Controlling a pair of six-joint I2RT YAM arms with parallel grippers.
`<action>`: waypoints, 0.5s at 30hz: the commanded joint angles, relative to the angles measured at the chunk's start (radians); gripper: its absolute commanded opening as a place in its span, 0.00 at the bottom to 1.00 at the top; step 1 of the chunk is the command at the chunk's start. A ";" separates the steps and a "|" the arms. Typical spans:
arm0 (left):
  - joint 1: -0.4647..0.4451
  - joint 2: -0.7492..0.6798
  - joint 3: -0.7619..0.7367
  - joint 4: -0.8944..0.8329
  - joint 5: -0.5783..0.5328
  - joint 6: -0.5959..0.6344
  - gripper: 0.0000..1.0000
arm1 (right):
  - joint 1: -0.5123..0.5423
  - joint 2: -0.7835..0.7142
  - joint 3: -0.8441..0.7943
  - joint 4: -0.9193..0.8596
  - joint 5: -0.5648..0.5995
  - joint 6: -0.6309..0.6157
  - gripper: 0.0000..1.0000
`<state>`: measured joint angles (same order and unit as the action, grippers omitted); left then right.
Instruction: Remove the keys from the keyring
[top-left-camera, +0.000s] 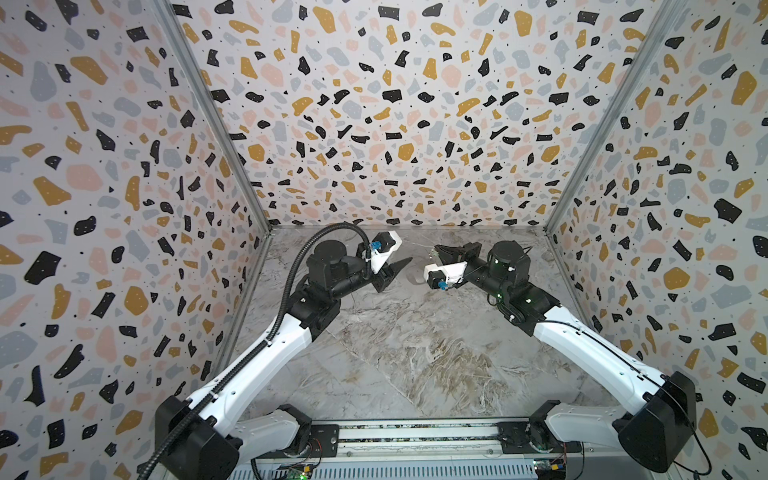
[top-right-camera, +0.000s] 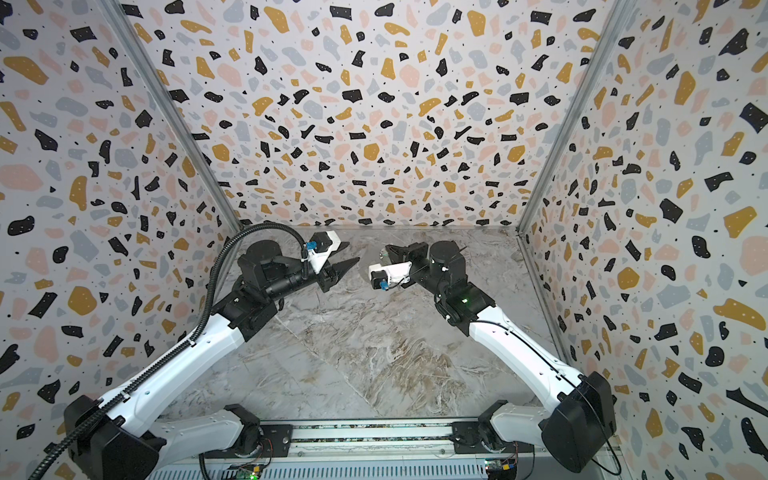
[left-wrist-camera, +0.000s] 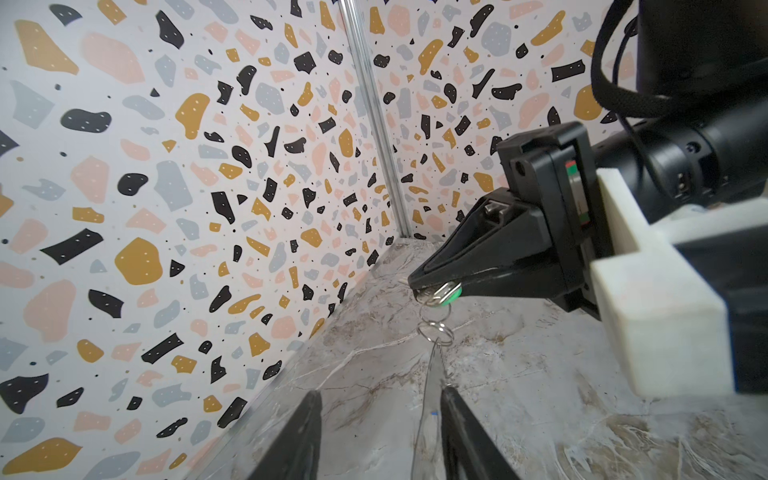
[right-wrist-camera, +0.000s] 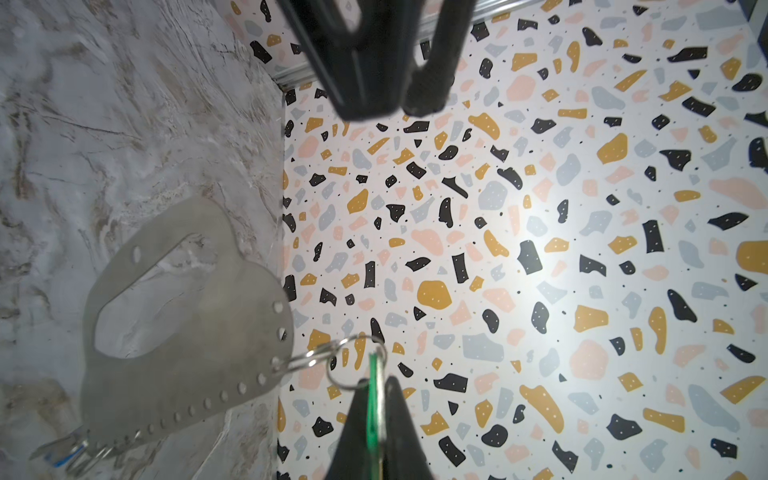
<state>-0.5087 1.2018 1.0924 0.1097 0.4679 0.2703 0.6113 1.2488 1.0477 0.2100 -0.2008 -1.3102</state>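
The green key (left-wrist-camera: 448, 294) is pinched in the right claw (right-wrist-camera: 378, 386) at about twelve o'clock over the surface (top-left-camera: 395, 353), with the keyring (right-wrist-camera: 187, 324) hung from it by linked rings (right-wrist-camera: 316, 357). The left claw (left-wrist-camera: 380, 392) is held spread and empty at its nine o'clock. To free this key, the keyring should probably be gripped next and pulled away.

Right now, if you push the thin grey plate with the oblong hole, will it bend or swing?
Probably stiff: the thin grey plate looks flat, unbent. Likely swings easily: only small metal rings join it to the gripped green key.
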 joint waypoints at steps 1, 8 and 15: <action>0.035 0.027 0.062 -0.068 0.102 -0.029 0.47 | -0.005 -0.032 -0.040 0.197 -0.061 -0.110 0.00; 0.059 0.119 0.190 -0.143 0.212 -0.076 0.46 | 0.000 -0.019 -0.121 0.359 -0.052 -0.257 0.00; 0.058 0.190 0.232 -0.154 0.291 -0.118 0.45 | 0.012 -0.001 -0.173 0.520 -0.034 -0.366 0.00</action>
<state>-0.4526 1.3815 1.2991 -0.0410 0.6899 0.1879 0.6170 1.2503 0.8810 0.5823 -0.2420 -1.6070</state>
